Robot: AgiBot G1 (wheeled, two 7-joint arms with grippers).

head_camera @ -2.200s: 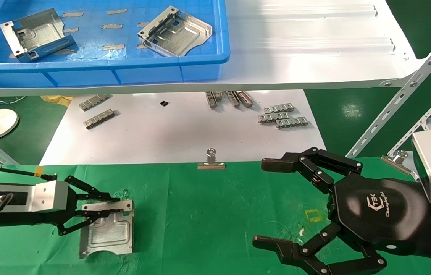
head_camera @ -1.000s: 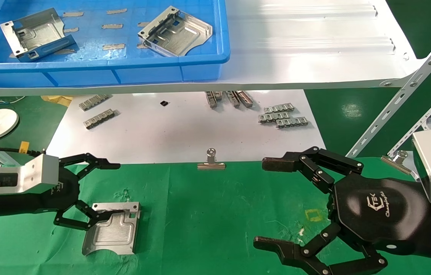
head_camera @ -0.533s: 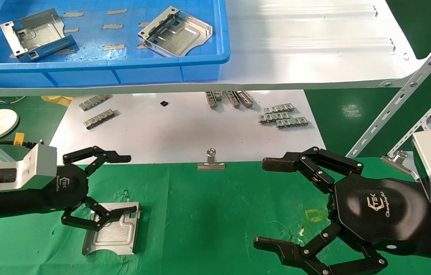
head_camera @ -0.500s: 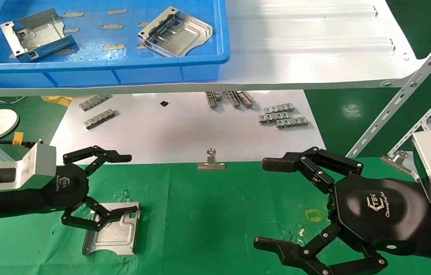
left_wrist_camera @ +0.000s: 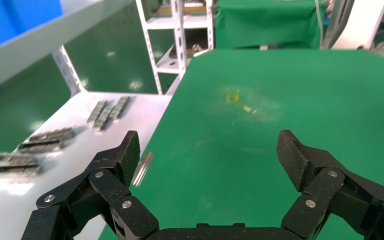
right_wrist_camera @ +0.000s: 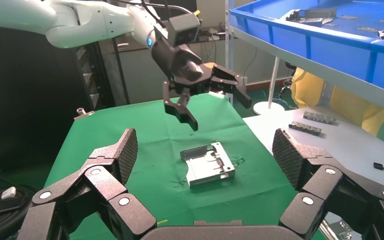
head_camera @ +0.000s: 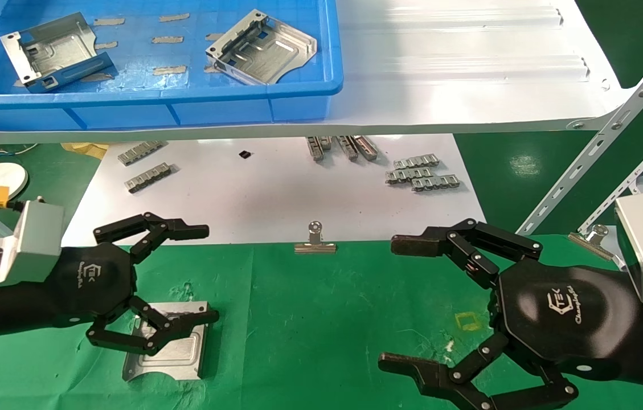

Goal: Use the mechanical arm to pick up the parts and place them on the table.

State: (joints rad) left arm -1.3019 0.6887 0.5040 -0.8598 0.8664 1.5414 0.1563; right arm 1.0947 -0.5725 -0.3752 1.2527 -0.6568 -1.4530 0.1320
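Note:
A silver part [head_camera: 168, 348] lies flat on the green-cloth table [head_camera: 321, 319] at the front left; it also shows in the right wrist view [right_wrist_camera: 208, 164]. My left gripper [head_camera: 204, 273] is open and empty, with one finger over the part's far edge. In the right wrist view it [right_wrist_camera: 219, 111] hangs clear above the part. In the left wrist view my left gripper [left_wrist_camera: 210, 150] spans bare green cloth. My right gripper [head_camera: 401, 303] is open and empty above the table's front right. Two more parts [head_camera: 50, 51] [head_camera: 261, 48] lie in the blue tray [head_camera: 144, 99].
The blue tray stands on a glossy white shelf [head_camera: 458, 68] at the back. Below it, a white sheet [head_camera: 270, 199] holds grey link strips [head_camera: 424, 173] [head_camera: 147, 176]. A binder clip [head_camera: 314, 242] sits on the cloth's far edge, another [head_camera: 592, 234] at the right. A slanted shelf brace [head_camera: 600, 136] stands at the right.
My left gripper has let go of the part, opened wide and risen above it. The part stays on the cloth. The right arm has not moved.

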